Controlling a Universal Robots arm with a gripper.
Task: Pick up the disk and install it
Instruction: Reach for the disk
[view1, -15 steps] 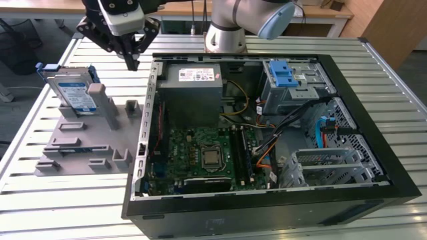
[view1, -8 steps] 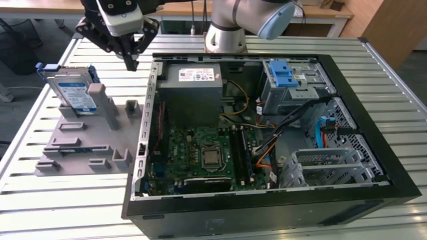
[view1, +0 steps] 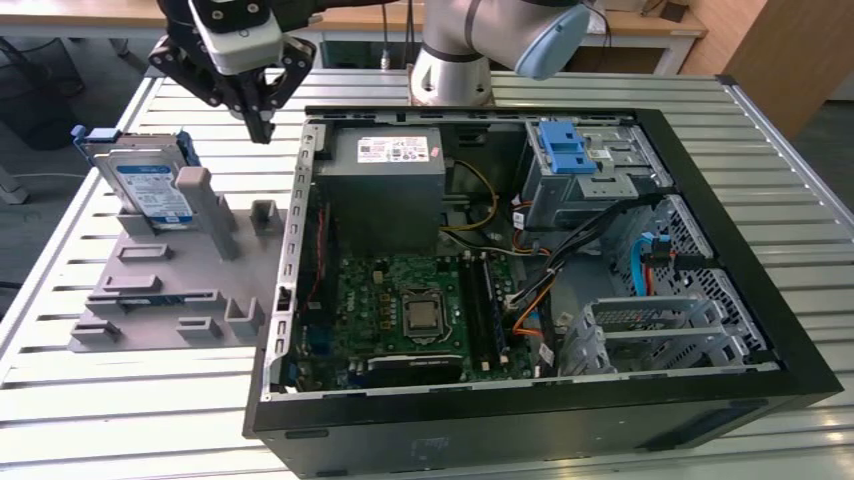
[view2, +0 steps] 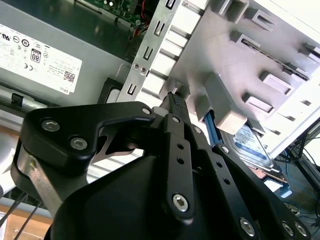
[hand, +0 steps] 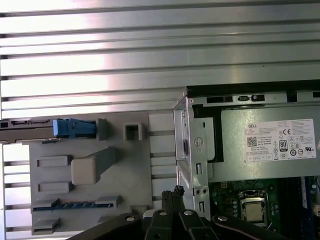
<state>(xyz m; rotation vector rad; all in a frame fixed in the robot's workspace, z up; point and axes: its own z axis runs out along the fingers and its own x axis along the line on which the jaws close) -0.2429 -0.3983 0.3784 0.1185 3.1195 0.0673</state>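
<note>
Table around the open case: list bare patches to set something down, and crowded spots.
Bare slats: the near table corner on the exterior view's left, bordered by the grey fixture and the case; also the wide stretch beyond both in the first wrist view. Crowded: the case interior, the fixture holding the disk, and the gap between them where the gripper hangs.

We see a table of ribbed bare metal slats, smooth and brightly reflective. The fixture on it looks like matt grey plastic. The disk has a dull silver metal face, a papery white-and-blue label and a blue plastic frame. The gripper is matt black with shiny screw heads. The computer case is matt black outside and bare grey sheet metal within. Its power supply is dull grey metal with a white paper sticker.
</note>
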